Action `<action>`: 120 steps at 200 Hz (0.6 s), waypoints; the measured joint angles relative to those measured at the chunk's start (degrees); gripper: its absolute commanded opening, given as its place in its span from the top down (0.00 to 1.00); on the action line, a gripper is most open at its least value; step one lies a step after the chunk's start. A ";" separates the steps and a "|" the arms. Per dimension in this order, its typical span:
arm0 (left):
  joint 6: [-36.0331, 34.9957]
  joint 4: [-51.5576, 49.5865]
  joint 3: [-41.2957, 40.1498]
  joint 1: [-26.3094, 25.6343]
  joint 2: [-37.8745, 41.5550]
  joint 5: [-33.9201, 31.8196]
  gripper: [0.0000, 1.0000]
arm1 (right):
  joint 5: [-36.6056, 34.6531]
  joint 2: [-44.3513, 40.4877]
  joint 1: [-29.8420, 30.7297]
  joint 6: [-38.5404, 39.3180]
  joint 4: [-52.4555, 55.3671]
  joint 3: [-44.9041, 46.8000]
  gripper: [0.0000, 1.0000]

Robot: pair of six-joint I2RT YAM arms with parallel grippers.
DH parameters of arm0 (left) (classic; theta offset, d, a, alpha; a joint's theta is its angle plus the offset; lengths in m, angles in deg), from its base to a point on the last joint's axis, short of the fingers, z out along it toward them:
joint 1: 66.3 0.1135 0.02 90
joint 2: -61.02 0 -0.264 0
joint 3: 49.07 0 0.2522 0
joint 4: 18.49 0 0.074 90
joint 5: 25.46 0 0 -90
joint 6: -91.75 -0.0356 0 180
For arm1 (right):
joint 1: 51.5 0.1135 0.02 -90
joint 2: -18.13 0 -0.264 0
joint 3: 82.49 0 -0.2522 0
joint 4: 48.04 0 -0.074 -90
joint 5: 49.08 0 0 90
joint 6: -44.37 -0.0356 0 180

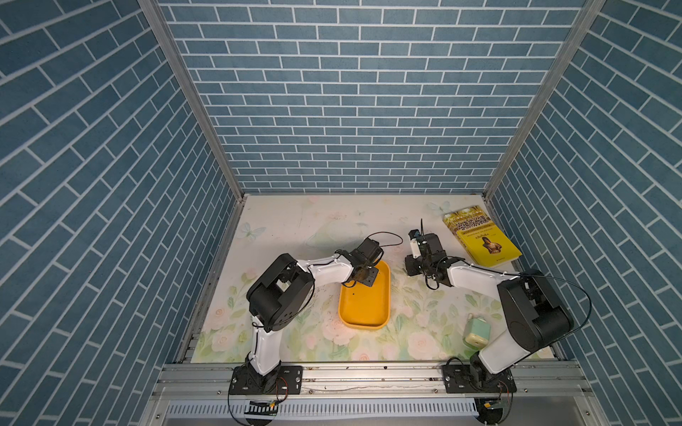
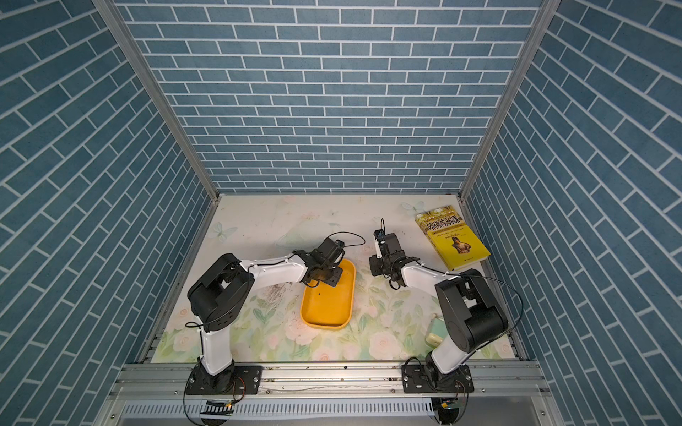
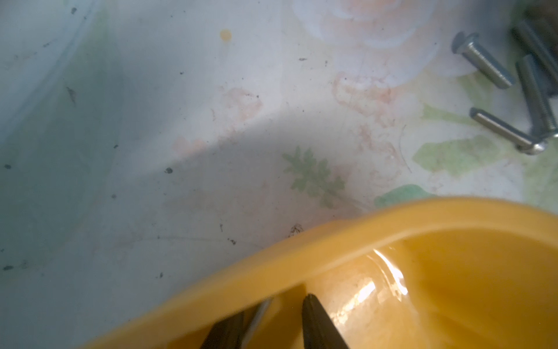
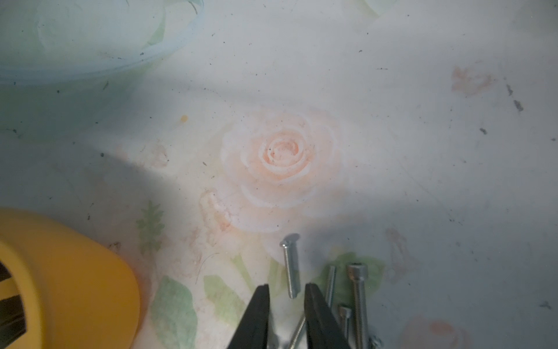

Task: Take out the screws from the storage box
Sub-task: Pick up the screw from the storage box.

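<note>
Currently, several screws (image 4: 291, 269) lie loose on the floral table (image 1: 295, 228), just beside the far end of the storage box (image 1: 365, 306). The right gripper (image 4: 287, 285) hangs over this cluster, jaws parted, clamping nothing. Inside the box's far corner, the left gripper (image 3: 274, 305) shows a gap between its jaws; a thin silver shank (image 3: 258, 315) (blurred, apparently a screw) rests against one finger. A yellow book (image 1: 483, 239) lies far right; a pale green gadget (image 1: 478, 330) sits toward the near right edge.

Yellow book (image 1: 481, 239) is lying far right on the counter (image 1: 295, 221). Pale green gadget (image 1: 478, 330) is sitting front right.
</note>
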State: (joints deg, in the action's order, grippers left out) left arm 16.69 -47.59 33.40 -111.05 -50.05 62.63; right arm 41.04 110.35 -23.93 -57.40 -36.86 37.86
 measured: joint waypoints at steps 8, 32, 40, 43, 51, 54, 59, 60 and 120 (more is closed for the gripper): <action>0.02 0.00 0.00 0.00 0.00 0.00 0.74 | 0.17 0.00 0.00 0.00 0.00 0.00 0.75; 0.68 0.09 0.07 0.11 -0.24 -0.28 0.82 | 0.44 0.00 0.00 0.02 0.00 0.00 0.75; 0.72 0.20 0.11 0.11 -0.33 -0.39 0.84 | 0.59 0.00 0.00 0.02 0.00 0.00 0.75; 0.76 0.24 0.11 0.11 -0.35 -0.42 0.84 | 0.61 0.00 0.00 0.02 -0.02 0.00 0.74; 0.94 0.44 0.11 0.11 -0.42 -0.50 0.88 | 0.70 0.00 0.00 0.00 -0.04 0.00 0.74; 0.87 0.48 0.11 0.11 -0.44 -0.52 0.89 | 0.74 0.00 0.00 0.00 -0.07 0.00 0.74; 1.05 0.68 0.11 0.11 -0.48 -0.61 0.91 | 0.79 0.00 0.00 0.02 -0.11 0.00 0.74; 0.98 0.66 0.11 0.11 -0.48 -0.61 0.92 | 0.79 0.00 0.00 0.00 -0.13 0.00 0.74; 1.33 1.97 -0.74 0.13 -0.13 -0.39 1.00 | 1.53 -3.41 0.00 0.09 -2.29 2.99 0.71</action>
State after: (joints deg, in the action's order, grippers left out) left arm 18.02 -45.62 32.66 -110.92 -50.18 62.24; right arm 42.57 106.94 -23.93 -57.31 -39.16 40.86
